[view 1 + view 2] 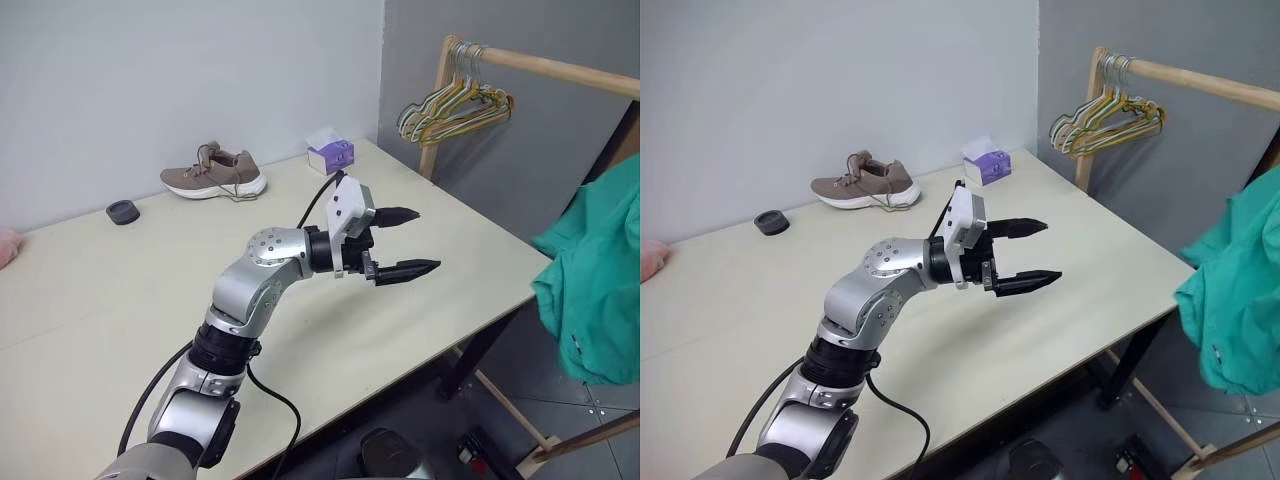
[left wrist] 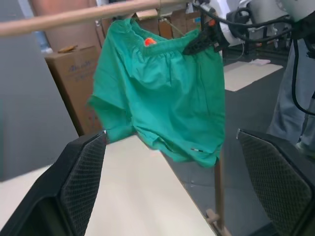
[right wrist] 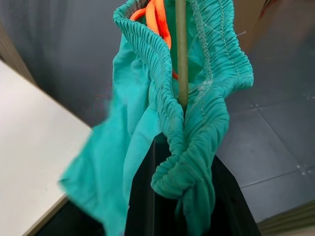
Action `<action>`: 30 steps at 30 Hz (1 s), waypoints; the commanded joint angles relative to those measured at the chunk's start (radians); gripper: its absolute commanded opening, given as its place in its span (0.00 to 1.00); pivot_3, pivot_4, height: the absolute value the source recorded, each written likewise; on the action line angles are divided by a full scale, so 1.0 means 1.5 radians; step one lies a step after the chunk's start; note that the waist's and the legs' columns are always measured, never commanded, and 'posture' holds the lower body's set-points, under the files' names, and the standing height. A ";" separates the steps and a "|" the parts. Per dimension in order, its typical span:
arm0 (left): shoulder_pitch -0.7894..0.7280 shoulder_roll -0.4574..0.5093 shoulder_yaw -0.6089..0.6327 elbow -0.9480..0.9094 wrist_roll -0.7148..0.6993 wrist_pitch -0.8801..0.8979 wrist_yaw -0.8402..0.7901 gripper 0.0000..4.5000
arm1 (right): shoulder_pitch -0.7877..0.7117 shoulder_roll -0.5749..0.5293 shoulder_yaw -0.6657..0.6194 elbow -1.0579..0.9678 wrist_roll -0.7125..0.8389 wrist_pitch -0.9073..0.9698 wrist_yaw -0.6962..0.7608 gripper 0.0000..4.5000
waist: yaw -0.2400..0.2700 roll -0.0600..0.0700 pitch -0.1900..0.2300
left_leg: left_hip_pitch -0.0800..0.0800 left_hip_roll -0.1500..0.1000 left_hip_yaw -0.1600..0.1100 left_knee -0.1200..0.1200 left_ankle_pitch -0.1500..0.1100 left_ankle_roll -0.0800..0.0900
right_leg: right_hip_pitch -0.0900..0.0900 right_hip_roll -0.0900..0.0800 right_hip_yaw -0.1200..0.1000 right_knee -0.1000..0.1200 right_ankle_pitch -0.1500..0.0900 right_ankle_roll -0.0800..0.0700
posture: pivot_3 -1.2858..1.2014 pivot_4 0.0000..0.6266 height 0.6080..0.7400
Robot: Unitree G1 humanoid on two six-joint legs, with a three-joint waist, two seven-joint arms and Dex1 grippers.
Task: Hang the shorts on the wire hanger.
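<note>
The teal-green shorts hang past the table's right edge, below a wooden rail. My right gripper is shut on their gathered waistband, which bunches over its black fingers. A thin olive-green wire, the wire hanger, runs through the waistband opening beside an orange cord. The rest of the hanger is hidden by fabric. My left gripper is open and empty above the table, pointing toward the shorts and well short of them.
A wooden clothes rail with a bunch of yellow, green and white hangers stands off the table's far right corner. At the back of the table lie a brown shoe, a tissue box and a black disc.
</note>
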 commanded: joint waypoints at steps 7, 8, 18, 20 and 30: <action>-0.047 -0.030 -0.019 0.032 0.083 -0.131 0.017 0.99 | -0.166 -0.086 0.116 0.260 -0.007 -0.086 0.000 0.00 | 0.001 0.001 0.003 | 0.002 0.000 0.002 0.000 -0.001 0.002 | 0.002 -0.001 0.001 -0.002 0.000 0.000 | 0.31 0.07 1.00; -0.044 -0.035 -0.026 0.035 0.092 -0.144 0.020 0.99 | -0.188 -0.092 0.137 0.293 -0.007 -0.093 0.005 0.00 | 0.000 0.001 0.003 | 0.002 0.000 0.002 0.000 -0.001 0.002 | 0.002 -0.001 0.001 -0.002 0.000 0.000 | 0.31 0.07 1.00; -0.034 -0.063 -0.056 0.034 0.132 -0.178 0.040 0.99 | -0.304 -0.111 0.236 0.457 -0.008 -0.108 0.030 0.00 | 0.005 0.004 0.010 | 0.002 0.000 0.004 0.000 -0.002 0.003 | 0.003 -0.001 0.002 -0.005 0.002 0.003 | 0.32 0.08 1.00; -0.035 -0.064 -0.056 0.034 0.134 -0.178 0.040 0.99 | -0.304 -0.110 0.235 0.450 -0.003 -0.111 0.034 0.00 | 0.005 0.004 0.010 | 0.002 0.000 0.004 0.000 -0.002 0.003 | 0.003 -0.001 0.002 -0.006 0.002 0.004 | 0.32 0.08 1.00; -0.038 -0.065 -0.054 0.037 0.131 -0.177 0.025 1.00 | -0.232 -0.078 0.101 0.292 0.035 -0.029 -0.007 0.56 | 0.009 0.005 0.010 | 0.001 0.000 0.003 0.000 -0.002 0.003 | 0.003 -0.001 0.002 -0.006 0.002 0.004 | 0.32 0.06 1.00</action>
